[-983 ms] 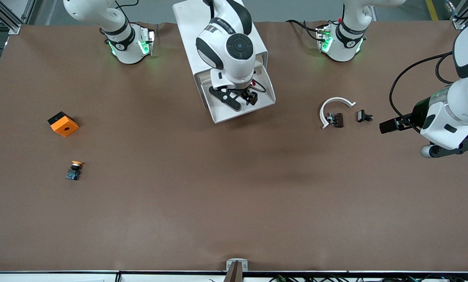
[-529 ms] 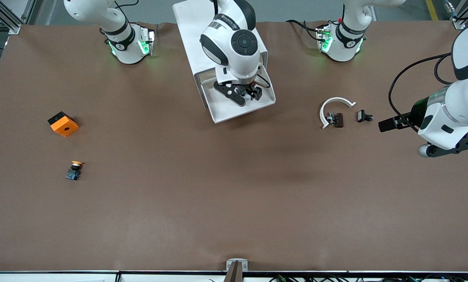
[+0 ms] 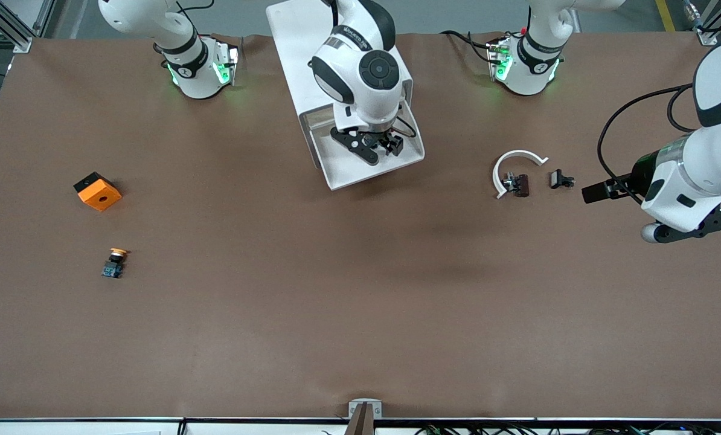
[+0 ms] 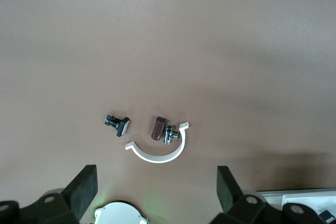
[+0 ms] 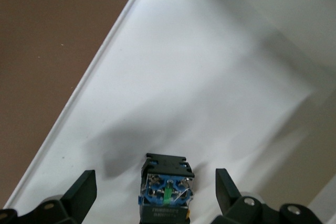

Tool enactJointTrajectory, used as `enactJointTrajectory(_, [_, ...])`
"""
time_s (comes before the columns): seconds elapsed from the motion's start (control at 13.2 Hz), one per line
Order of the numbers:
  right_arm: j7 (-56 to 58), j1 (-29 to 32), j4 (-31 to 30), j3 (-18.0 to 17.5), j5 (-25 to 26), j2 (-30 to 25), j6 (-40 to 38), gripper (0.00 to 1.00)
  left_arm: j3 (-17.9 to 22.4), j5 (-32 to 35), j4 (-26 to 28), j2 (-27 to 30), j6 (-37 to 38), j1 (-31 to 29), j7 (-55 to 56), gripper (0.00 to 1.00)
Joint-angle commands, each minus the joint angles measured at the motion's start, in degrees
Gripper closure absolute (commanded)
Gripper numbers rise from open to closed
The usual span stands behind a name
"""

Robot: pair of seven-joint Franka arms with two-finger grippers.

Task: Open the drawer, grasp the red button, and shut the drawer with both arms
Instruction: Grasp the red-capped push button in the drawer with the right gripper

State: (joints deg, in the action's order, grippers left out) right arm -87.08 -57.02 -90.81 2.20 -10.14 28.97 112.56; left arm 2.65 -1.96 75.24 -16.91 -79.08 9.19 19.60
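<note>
The drawer (image 3: pixel 348 172) stands pulled out of the white cabinet (image 3: pixel 294 48), and its white floor fills the right wrist view (image 5: pixel 184 77). The button (image 5: pixel 165 190) lies in the drawer. I see its black-and-blue body, but its red cap is hidden. My right gripper (image 3: pixel 375 145) hangs over the open drawer, open, with one finger on each side of the button (image 5: pixel 156 195) and not touching it. My left gripper (image 3: pixel 692 226) is open and empty (image 4: pixel 156 192) over the table at the left arm's end.
An orange cube (image 3: pixel 98 191) and a yellow-orange-capped button (image 3: pixel 115 263) lie toward the right arm's end. A white half ring (image 3: pixel 517 158) with a small dark part (image 3: pixel 516 184) and a black clip (image 3: pixel 561 179) lie near the left gripper; they also show in the left wrist view (image 4: pixel 157 156).
My right gripper has moved over the drawer toward the cabinet. The left arm has drifted slightly toward the middle of the table. The drawer has not moved.
</note>
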Motion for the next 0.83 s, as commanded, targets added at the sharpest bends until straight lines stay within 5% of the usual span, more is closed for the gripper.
enactJointTrajectory(0.0, [-1.43, -1.08, 0.90, 0.79, -1.11, 0.74, -0.14, 0.00, -0.28, 0.82, 0.00, 0.21, 0.86, -0.31, -1.14, 0.00])
enactJointTrajectory(0.53, [-1.34, -1.08, 1.60, 0.79, -1.12, 0.74, -0.32, 0.03, -0.28, 0.82, 0.08, 0.83, 0.07, -0.31, -1.23, 0.00])
enactJointTrajectory(0.76, [-1.51, -1.17, 1.60, 0.79, -1.20, 0.74, -0.23, 0.41, -0.28, 0.73, 0.26, 1.27, -0.28, -0.48, -1.31, 0.00])
